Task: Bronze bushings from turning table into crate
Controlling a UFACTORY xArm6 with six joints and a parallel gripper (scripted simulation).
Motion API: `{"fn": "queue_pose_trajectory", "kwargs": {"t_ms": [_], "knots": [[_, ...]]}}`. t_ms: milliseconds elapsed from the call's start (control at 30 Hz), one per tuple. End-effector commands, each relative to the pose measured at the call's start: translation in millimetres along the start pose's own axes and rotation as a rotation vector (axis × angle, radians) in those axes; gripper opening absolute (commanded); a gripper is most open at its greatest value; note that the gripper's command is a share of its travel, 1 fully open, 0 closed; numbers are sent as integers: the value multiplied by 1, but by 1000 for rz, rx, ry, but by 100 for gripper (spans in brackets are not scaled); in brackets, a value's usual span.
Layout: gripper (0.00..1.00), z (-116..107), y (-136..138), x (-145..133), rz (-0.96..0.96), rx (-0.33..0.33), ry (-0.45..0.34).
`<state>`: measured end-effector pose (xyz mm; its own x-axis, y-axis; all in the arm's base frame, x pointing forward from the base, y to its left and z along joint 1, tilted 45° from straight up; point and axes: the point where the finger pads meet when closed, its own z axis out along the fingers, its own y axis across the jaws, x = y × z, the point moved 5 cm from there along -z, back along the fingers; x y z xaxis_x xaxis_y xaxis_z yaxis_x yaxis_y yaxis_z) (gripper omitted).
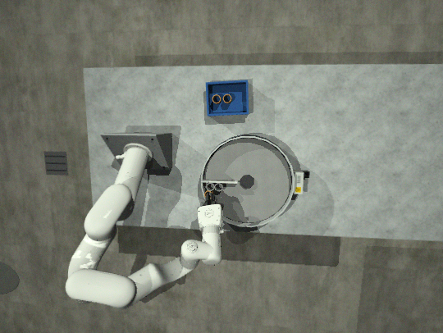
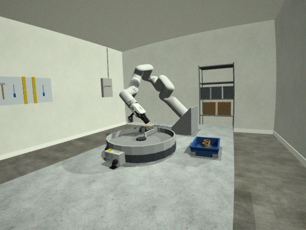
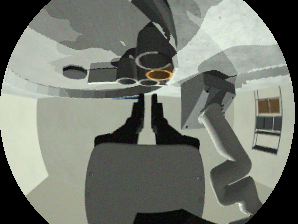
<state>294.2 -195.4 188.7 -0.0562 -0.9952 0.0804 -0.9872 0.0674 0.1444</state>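
Note:
The round turning table [image 1: 262, 141] [image 2: 141, 148] holds two steel bushings [image 1: 214, 187] side by side at its left rim, under a white bar [image 1: 225, 181]. A bronze bushing [image 1: 205, 192] [image 3: 148, 75] sits just below them, partly hidden by my gripper. In the wrist view a steel bushing [image 3: 141, 60] stands right behind the bronze one. My gripper [image 1: 209, 198] [image 2: 145, 121] [image 3: 148, 101] hangs a little above the table's left rim, tilted toward these bushings, open and empty. The blue crate [image 1: 246, 96] [image 2: 205, 150] holds two bronze bushings [image 1: 221, 98] [image 2: 206, 143].
A grey control box [image 1: 299, 182] [image 2: 114, 155] is fixed to the table's outer rim. The arm's wedge-shaped base [image 1: 160, 143] [image 2: 190, 119] stands left of the table. A metal shelf [image 2: 216, 93] is against the back wall.

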Motion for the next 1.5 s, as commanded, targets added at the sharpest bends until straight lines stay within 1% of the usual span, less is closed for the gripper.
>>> {"fn": "queue_pose_trajectory", "kwargs": {"t_ms": [0, 1033, 1233, 1467], "knots": [[11, -1, -1, 1, 0, 3, 1], [11, -1, -1, 0, 0, 3, 1], [11, 16, -1, 13, 0, 3, 1], [11, 17, -1, 15, 0, 3, 1]]}}
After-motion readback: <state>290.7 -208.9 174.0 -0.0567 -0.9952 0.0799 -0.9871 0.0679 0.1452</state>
